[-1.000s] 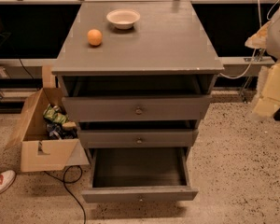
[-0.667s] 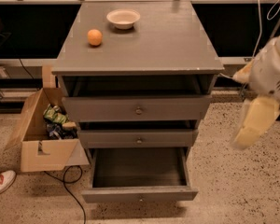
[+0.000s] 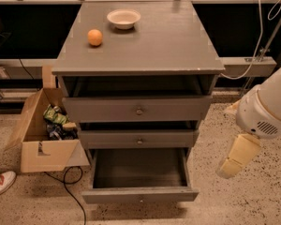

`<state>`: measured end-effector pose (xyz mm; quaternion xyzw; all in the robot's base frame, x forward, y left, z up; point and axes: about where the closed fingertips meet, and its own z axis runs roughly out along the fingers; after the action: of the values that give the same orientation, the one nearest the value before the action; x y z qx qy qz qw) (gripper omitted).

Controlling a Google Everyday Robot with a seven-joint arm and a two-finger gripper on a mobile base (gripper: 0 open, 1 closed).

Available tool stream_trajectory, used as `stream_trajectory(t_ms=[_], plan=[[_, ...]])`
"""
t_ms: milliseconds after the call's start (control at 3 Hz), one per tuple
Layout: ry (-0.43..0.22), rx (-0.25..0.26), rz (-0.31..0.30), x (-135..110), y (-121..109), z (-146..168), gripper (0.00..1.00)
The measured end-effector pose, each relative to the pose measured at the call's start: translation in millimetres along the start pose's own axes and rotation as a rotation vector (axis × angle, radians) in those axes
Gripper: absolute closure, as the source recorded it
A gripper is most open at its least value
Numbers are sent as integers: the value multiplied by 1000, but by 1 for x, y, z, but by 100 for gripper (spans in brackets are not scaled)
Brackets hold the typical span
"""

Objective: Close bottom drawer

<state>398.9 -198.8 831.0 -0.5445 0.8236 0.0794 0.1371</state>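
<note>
The grey cabinet (image 3: 168, 41) has three drawers. The bottom drawer (image 3: 140, 194) is pulled far out. Its empty inside (image 3: 139, 168) shows, and its slim front panel with a tiny knob faces me near the lower edge. The middle drawer (image 3: 139, 138) and the top drawer (image 3: 138, 109) each stand slightly out. My gripper (image 3: 230, 167) is cream-coloured and hangs below the white arm housing (image 3: 267, 109). It is to the right of the cabinet, level with the bottom drawer, apart from it and pointing down to the floor.
An orange (image 3: 95, 37) and a white bowl (image 3: 124, 18) sit on the cabinet top. An open cardboard box (image 3: 40, 149) with packets stands at the cabinet's left. A black cable (image 3: 71, 191) and a shoe (image 3: 0, 182) lie on the speckled floor.
My arm and gripper have moved down and to the left, from the right edge towards the cabinet's lower right side. The drawers have not moved.
</note>
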Motion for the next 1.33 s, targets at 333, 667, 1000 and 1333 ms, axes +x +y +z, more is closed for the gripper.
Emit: stream_trajectory(t_ms=[333, 667, 1000, 1333], plan=[[-42, -51, -16, 3, 3, 33, 0], [-63, -111, -60, 4, 10, 98, 0], [-107, -173, -106, 3, 22, 169, 0], [-163, -224, -134, 1, 35, 238, 0]])
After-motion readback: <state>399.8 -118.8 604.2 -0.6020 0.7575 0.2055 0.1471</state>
